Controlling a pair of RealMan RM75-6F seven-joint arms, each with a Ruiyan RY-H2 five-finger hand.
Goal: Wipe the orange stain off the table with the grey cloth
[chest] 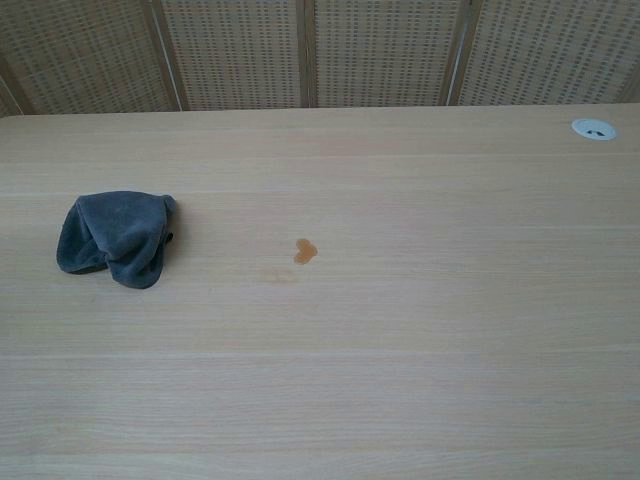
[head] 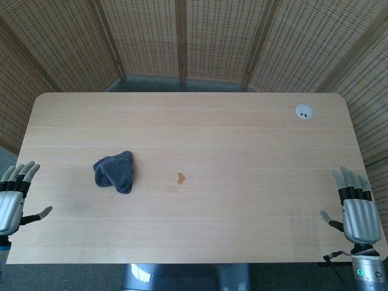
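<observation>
A crumpled grey cloth (head: 114,172) (chest: 116,236) lies on the wooden table (head: 242,139), left of centre. A small orange stain (head: 180,177) (chest: 305,251) marks the table near the middle, a short way right of the cloth. My left hand (head: 13,197) hovers at the table's front left corner, fingers apart and holding nothing. At the front right corner my right hand (head: 354,209) is likewise spread and empty. Both hands are far from the cloth and stain. Neither hand shows in the chest view.
A white round cable grommet (head: 304,111) (chest: 593,128) sits in the table at the back right. Wicker screen panels (head: 182,36) stand behind and around the table.
</observation>
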